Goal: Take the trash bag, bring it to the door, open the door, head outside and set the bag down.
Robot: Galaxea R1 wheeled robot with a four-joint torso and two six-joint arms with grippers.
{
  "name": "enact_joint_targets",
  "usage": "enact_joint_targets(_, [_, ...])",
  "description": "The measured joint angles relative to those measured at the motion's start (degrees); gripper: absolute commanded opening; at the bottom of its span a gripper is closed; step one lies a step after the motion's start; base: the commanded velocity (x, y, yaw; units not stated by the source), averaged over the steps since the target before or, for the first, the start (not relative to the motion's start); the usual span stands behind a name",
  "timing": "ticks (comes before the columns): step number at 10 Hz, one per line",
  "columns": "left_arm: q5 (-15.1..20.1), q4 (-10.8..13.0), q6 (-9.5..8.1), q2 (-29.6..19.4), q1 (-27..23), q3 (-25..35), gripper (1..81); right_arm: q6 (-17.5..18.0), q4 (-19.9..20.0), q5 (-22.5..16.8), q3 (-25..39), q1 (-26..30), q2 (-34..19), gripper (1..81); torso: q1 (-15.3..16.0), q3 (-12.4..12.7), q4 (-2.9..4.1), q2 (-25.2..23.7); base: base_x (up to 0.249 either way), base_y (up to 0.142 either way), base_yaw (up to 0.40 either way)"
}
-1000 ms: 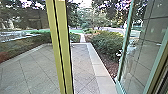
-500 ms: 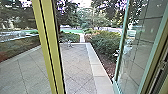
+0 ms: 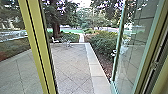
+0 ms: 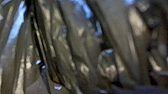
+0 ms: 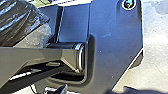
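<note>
Dark, wrinkled plastic of the trash bag (image 4: pixel 75 50) lies right against the camera in the left wrist view. In the right wrist view the black, shiny bag (image 5: pixel 17 22) bulges beside the robot's dark base plate. The glass door (image 3: pixel 132 47), in a pale green frame, stands swung open at the right of the head view. How either gripper stands on the bag cannot be made out.
A yellow-green door post (image 3: pixel 37 47) rises at the left of the opening. Outside lie paving (image 3: pixel 71 65), a pale stone edging (image 3: pixel 96 72), bushes (image 3: pixel 103 43) along the right, and chairs and a small table (image 3: pixel 67 43) farther off.
The head camera has shifted as the robot moves through the doorway; the post now stands farther left, and more of the paving and the far chairs has come into view.
</note>
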Motion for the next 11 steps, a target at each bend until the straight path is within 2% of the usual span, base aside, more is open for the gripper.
enact_joint_targets(7, [0.00,0.00,0.01,0.00,0.00,-0.02,1.0,-0.02,0.00,0.00,-0.11,-0.04,0.06,81.1,0.00,0.00,0.00,0.00,0.000,-0.140,0.000])
enact_joint_targets(9, [0.00,0.00,0.01,0.04,0.02,-0.02,1.0,-0.02,-0.02,0.02,-0.22,-0.04,-0.09,81.1,0.00,0.00,0.00,0.00,0.000,-0.082,0.000])
enact_joint_targets(11, [-0.01,0.00,0.01,0.12,0.02,-0.04,1.0,0.00,-0.02,0.07,-0.26,-0.17,-0.05,81.1,0.00,0.00,0.00,0.00,0.000,0.000,0.000])
